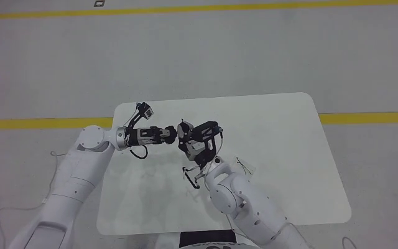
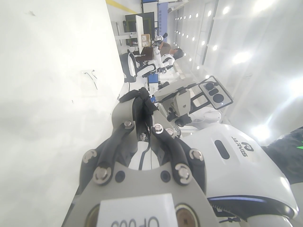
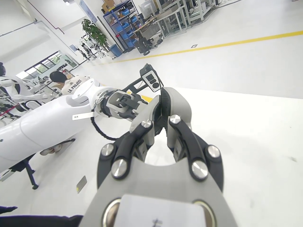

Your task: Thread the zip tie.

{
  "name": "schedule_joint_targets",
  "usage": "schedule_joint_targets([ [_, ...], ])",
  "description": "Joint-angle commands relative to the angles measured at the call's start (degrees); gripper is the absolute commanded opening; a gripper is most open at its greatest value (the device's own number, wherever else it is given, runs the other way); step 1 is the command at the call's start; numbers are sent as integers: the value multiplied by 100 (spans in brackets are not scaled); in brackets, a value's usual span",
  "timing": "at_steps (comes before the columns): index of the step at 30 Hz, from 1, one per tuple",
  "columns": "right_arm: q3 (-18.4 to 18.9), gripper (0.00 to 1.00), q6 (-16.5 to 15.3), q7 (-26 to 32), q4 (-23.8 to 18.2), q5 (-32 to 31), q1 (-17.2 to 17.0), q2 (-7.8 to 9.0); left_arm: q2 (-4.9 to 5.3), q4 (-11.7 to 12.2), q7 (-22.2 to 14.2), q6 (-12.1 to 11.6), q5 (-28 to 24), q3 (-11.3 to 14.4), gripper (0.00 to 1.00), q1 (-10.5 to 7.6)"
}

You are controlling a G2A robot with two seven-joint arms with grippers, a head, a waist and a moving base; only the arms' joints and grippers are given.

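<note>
Left claw (image 2: 142,100) and my right claw (image 3: 163,105): both pressed together, tips meeting (contents indiscernible). Zip tie (image 1: 244,164) lies flat on the table (image 1: 280,124), long axis diagonal.

White rounded table (image 1: 292,149) on grey floor (image 1: 217,56) with yellow line (image 1: 186,9), potted plant (image 3: 93,31) beyond

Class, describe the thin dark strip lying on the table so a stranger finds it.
Start at the white table. Past the right hand, away from the left hand, lies a thin dark strip, alone on bare tabletop, touched by neither.
</note>
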Motion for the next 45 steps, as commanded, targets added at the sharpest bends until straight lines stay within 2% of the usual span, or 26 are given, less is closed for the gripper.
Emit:
schedule_joint_targets([
  [1, 9, 0, -11, -13, 3, -48, -6, -3, 0, 0, 0, 0, 0, 0, 0, 0],
  [22, 51, 0, -197, -232, 165, -300, -65, -54, 0, 0, 0, 0, 0, 0, 0, 0],
  [45, 97, 0, -231, -304, 300, -450, -52, -123, 0, 0, 0, 0, 0, 0, 0, 0],
])
